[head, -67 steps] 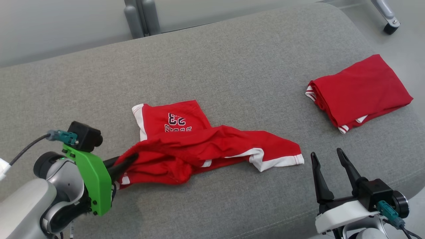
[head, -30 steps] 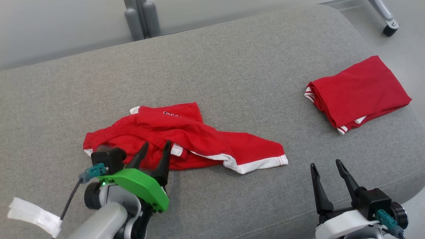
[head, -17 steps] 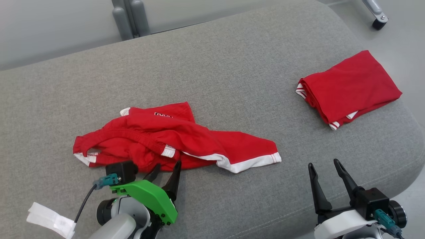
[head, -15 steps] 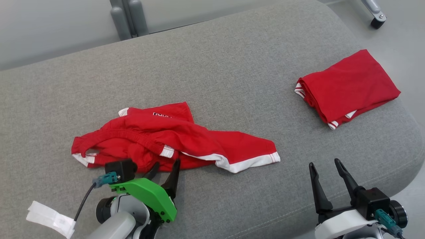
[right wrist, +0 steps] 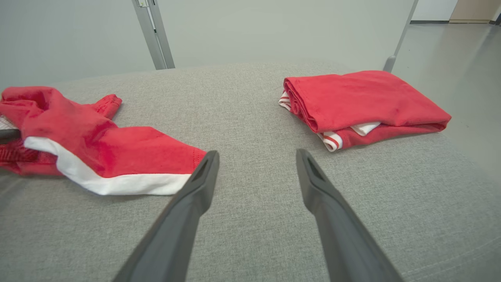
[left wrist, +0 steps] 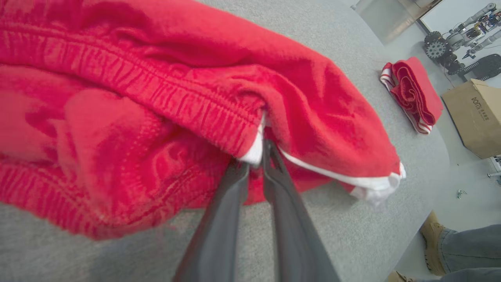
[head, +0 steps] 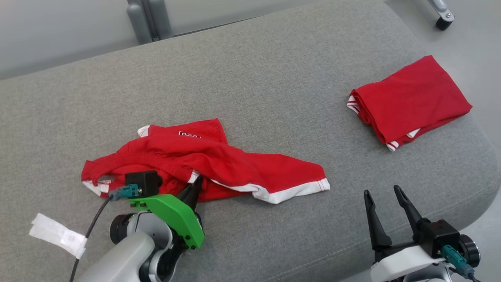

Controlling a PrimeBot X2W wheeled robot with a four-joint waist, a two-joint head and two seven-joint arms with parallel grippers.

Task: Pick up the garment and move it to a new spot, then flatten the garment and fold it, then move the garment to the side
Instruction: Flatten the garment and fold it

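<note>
Left wrist view: the left gripper (left wrist: 256, 156) has its fingers drawn narrow, their tips pinching the white trim at the near edge of the garment (left wrist: 156, 98). The garment, red with white hems, lies crumpled on the grey cushion (head: 274, 70). In the head view it sits left of centre, one leg stretched out toward the right gripper (head: 381, 194). That gripper is at the cushion's near right, jaws wide and holding nothing, clear of the hem. A folded red stack (head: 409, 102) lies well apart at the cushion's far right edge. Beyond it on the floor are a box (left wrist: 475, 113) and a person's shoe (left wrist: 432, 243).
</note>
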